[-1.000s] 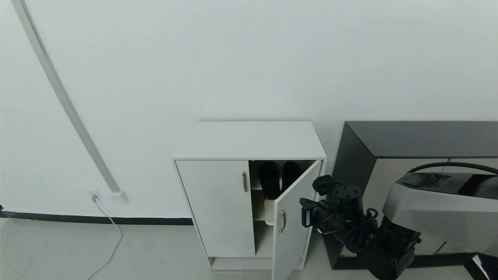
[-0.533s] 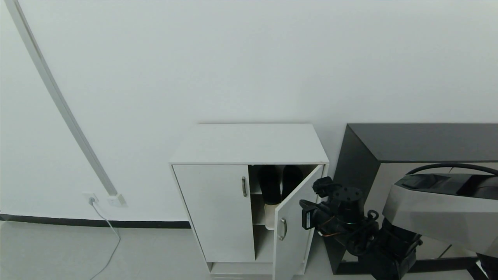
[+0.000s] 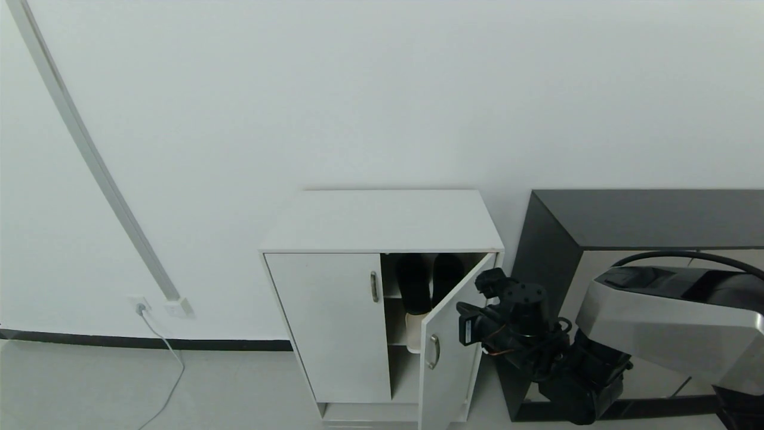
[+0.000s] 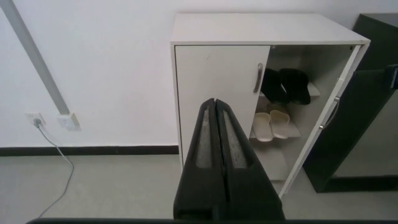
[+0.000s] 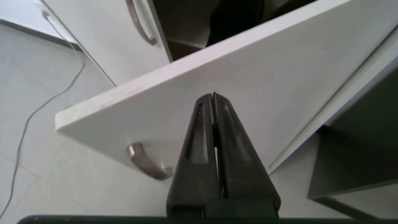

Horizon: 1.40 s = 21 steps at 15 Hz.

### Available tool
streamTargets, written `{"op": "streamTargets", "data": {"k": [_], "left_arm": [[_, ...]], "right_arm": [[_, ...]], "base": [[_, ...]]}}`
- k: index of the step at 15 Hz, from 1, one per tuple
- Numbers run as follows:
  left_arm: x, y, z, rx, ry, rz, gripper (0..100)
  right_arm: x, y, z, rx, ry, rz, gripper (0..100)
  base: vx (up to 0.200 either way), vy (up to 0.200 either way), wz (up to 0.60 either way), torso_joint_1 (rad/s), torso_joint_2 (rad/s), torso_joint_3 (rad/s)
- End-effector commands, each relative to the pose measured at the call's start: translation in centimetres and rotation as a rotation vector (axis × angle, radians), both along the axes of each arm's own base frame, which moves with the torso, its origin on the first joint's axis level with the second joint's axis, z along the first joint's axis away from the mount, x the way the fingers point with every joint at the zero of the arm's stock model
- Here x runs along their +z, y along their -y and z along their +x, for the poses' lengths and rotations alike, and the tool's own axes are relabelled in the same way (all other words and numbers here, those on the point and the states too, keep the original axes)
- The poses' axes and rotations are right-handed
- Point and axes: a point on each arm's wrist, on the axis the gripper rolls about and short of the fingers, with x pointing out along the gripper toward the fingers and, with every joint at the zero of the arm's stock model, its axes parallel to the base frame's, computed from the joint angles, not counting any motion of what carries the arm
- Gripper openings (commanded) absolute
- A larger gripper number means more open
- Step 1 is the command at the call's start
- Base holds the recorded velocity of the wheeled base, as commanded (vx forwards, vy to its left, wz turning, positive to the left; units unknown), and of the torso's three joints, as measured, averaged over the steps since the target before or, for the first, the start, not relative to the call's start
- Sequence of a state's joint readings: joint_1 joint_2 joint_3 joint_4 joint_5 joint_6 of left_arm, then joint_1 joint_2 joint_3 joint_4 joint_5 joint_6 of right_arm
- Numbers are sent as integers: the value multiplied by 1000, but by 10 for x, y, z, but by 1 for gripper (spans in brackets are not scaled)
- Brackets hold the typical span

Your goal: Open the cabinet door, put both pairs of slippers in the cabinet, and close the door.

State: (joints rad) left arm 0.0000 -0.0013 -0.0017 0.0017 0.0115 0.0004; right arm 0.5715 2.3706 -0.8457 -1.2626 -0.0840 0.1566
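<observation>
Slippers [image 3: 430, 278] sit inside already, black pair [image 4: 285, 86] above, beige pair [image 4: 272, 124] below, in the 3 o'clock half of the cabinet [image 3: 382, 221]. Its right door [image 3: 450, 352] hangs half open. The right claw [image 5: 215, 99], clenched on nothing, is close by the door's outer face, at 3 o'clock of it; contact is unclear. A push near the hinge side may skid off the smooth panel or leave the door ajar; overhanging beige toes could block it. The left claw [image 4: 215, 106], clenched empty, hangs well apart.
</observation>
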Motion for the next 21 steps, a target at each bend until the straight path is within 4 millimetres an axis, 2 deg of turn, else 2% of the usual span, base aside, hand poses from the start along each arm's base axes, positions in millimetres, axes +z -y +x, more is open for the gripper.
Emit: {"op": "streamTargets", "data": {"k": [1,6,21], "left_arm": [[0,0,0,1,-1,0,0],[0,0,0,1,-1,0,0],[0,0,0,-1,-1,1,0]], "right_arm": [[-6,-4,6,0,-2,-2,0],[-11,-13,22,-2,-12,-6,0],[-7,-28,71,-57,12,1,0]], "base": [[0,0,0,0,0,0],[0,0,0,0,0,0],[0,0,0,0,0,0]]}}
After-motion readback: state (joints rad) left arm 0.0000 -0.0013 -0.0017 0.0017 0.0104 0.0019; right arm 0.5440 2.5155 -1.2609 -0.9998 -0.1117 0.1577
